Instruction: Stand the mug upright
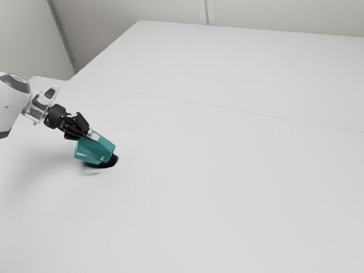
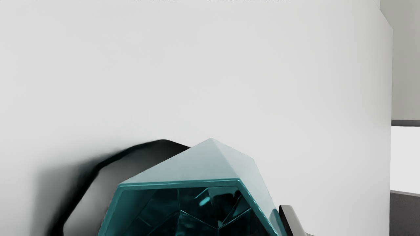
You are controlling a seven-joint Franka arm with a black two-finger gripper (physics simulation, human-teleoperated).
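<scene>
Our gripper point(image 1: 90, 133) holds the tilted mug point(image 1: 95, 151), so let's gently turn it base-down on the worktop point(image 1: 228, 192).

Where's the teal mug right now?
The teal mug is toward the exterior view's left, tilted, right at the end effector and over the white table.
</scene>
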